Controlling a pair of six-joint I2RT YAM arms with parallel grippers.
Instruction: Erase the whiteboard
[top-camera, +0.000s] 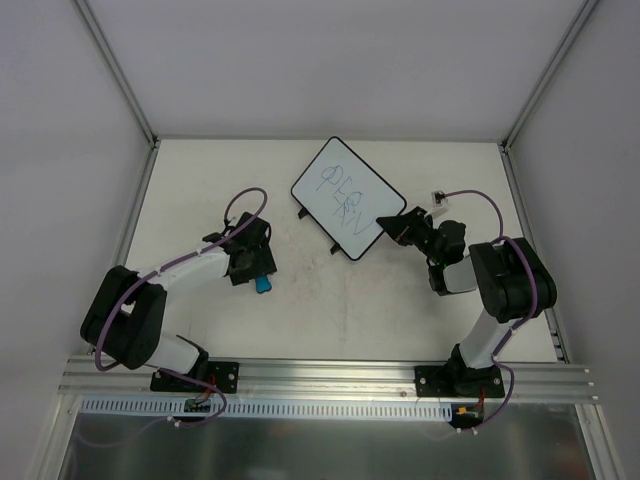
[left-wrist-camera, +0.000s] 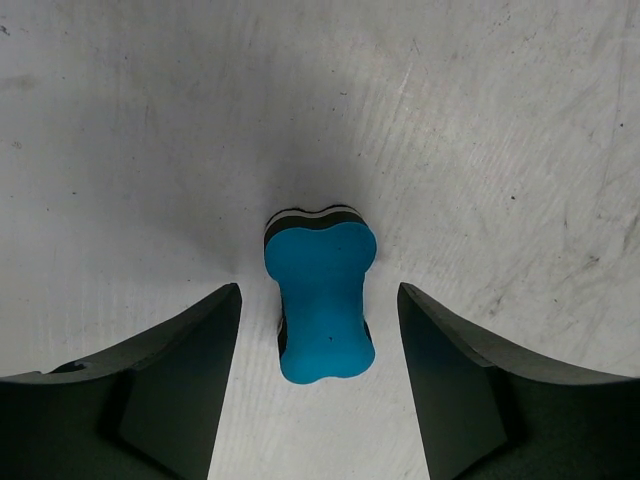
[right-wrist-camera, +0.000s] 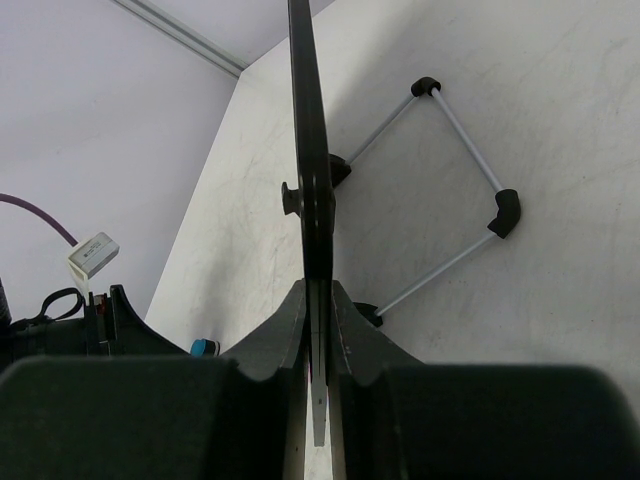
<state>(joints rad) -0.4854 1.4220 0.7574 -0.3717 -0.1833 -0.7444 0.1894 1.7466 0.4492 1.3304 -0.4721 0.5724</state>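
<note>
I judge the thin black-rimmed whiteboard (top-camera: 347, 197) light, stiff, slick; right gripper (right-wrist-camera: 318, 290) clamps its edge, left gripper (left-wrist-camera: 318, 292) gapes around the blue bone-shaped eraser (left-wrist-camera: 322, 320).

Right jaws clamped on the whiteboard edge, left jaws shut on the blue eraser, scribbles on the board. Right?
One slip: the left gripper is open, jaws either side of the blue eraser without touching it, per the left wrist view. The right gripper is clamped on the whiteboard edge; scribbles are there.

The eraser (top-camera: 263, 285) lies on the table (top-camera: 200, 180), left of and nearer than the whiteboard (top-camera: 347, 197).
</note>
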